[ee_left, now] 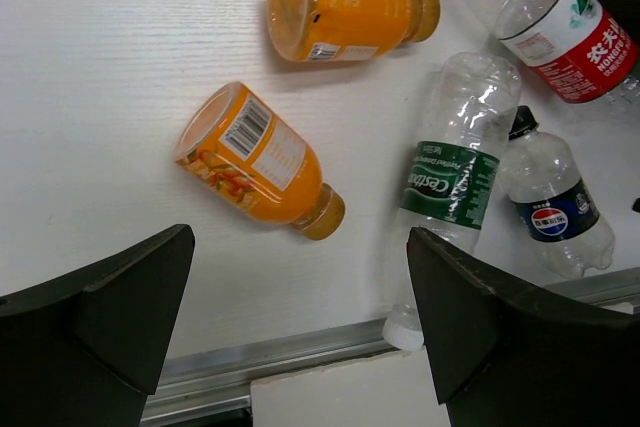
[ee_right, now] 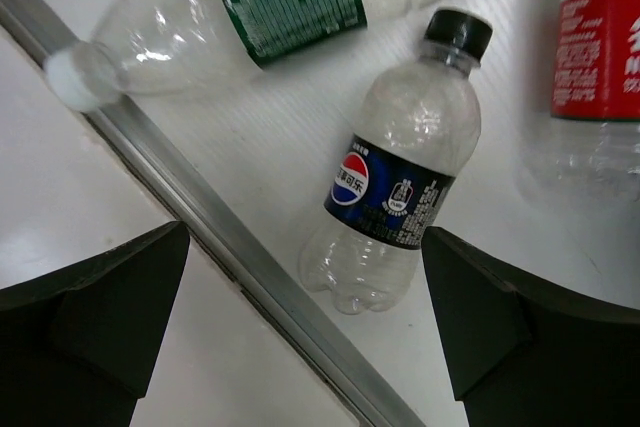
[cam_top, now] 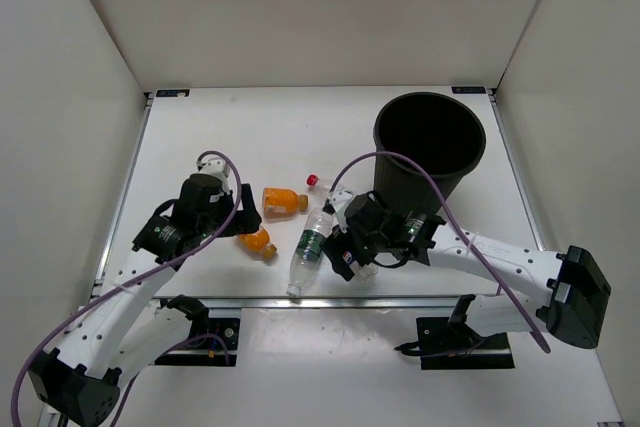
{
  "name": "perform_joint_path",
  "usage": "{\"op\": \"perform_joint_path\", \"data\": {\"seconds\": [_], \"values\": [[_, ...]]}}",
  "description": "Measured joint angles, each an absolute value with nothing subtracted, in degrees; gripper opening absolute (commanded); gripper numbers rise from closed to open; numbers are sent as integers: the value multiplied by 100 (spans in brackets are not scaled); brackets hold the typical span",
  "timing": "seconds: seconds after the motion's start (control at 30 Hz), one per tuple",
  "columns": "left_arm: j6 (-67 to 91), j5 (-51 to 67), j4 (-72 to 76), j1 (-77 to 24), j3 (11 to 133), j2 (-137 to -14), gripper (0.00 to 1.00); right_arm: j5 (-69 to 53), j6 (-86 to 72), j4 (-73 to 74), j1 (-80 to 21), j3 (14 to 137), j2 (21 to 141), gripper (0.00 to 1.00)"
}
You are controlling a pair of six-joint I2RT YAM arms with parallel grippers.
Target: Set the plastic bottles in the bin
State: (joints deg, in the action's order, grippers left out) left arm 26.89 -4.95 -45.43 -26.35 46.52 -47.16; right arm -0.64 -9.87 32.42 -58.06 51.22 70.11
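Black bin [cam_top: 430, 147] is seen upright at far right of white table [cam_top: 220, 127]. All bottles are found lying on table, outside bin: near orange bottle [ee_left: 255, 157], far orange bottle [ee_left: 340, 7], green-label bottle [ee_left: 447, 182] w/ white cap at metal rail [ee_left: 290, 357], red-label bottle [ee_left: 560, 32], small dark-label bottle [ee_right: 395, 197] w/ black cap. Left gripper [ee_left: 300, 277] is held spread wide, nothing gripped, over near orange bottle. Right gripper [ee_right: 305, 247] is likewise spread, empty, over small dark-label bottle.
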Motion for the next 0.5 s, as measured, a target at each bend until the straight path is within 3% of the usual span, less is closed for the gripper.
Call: {"op": "perform_joint_path", "data": {"seconds": [0.27, 0.33, 0.4, 0.5], "values": [[2659, -285, -4283, -2775, 4466, -5006, 99, 318, -1011, 2467, -5754, 4215, 7133, 97], [2665, -231, -4274, -2775, 4383, -4993, 99, 436, -1007, 2235, -5787, 4032, 7253, 91], [2670, -209, -4257, -2779, 4331, -4976, 98, 534, -1022, 2112, -5806, 3920, 7380, 69], [2681, -189, -4191, -2788, 4278, -4890, 98, 694, -1116, 1994, -5811, 3852, 7459, 69]]}}
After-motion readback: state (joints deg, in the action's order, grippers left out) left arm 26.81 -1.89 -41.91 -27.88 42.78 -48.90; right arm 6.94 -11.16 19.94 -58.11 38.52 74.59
